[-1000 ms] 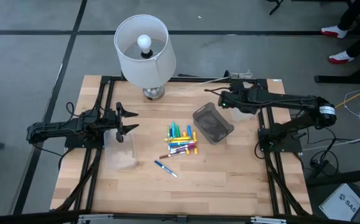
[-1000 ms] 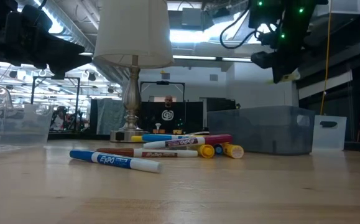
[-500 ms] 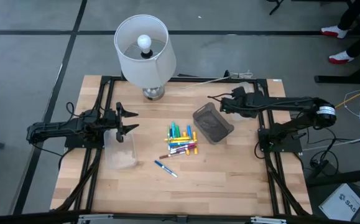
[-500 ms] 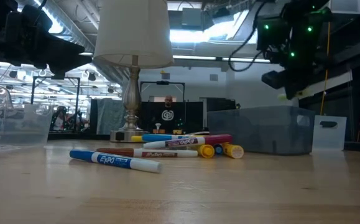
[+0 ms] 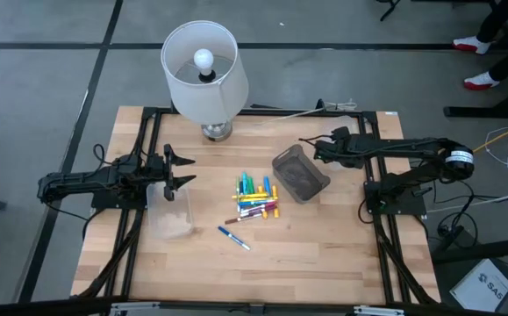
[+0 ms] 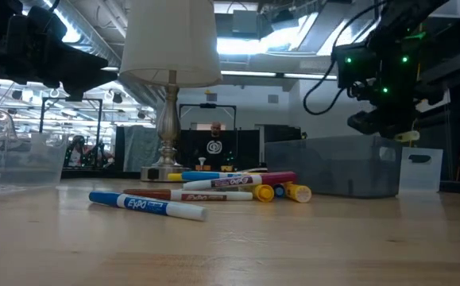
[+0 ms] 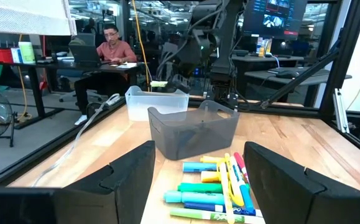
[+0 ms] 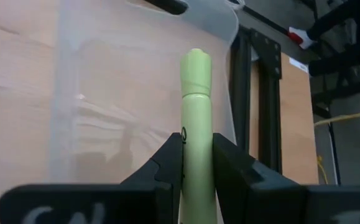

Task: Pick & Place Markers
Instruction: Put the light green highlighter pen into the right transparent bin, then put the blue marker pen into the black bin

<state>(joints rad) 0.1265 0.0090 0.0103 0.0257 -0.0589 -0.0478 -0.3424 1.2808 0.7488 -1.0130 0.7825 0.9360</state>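
Note:
A pile of markers [image 5: 255, 197] lies mid-table, and one blue-and-white marker [image 5: 233, 237] lies apart nearer the front. My right gripper [image 5: 318, 151] is shut on a yellow-green marker [image 8: 195, 118] above a clear bin [image 8: 136, 93] at the table's far right. In the low view the right gripper [image 6: 390, 125] hangs just above the bins, with the marker's end [image 6: 409, 137] poking out. My left gripper [image 5: 180, 168] waits open at the table's left, its fingers level and empty in the left wrist view [image 7: 198, 180]. My right gripper pinches the yellow-green marker's barrel [image 8: 196, 163] between its two fingers. The marker lies along the fingers, and its rounded end [image 8: 195, 62] reaches well past the fingertips. The fingers slant down from the table's right side. The marker is lifted clear, over the clear bin.
A grey bin [image 5: 300, 174] stands right of the pile, tilted in the high view. A second clear bin [image 5: 170, 211] sits under my left gripper. A lamp [image 5: 203, 75] stands at the far edge. A person [image 7: 108, 46] sits at a desk beyond the table.
My right gripper has sunk with the yellow-green marker toward the clear bin at the far right, tipping a little further down. It stays shut on the marker.

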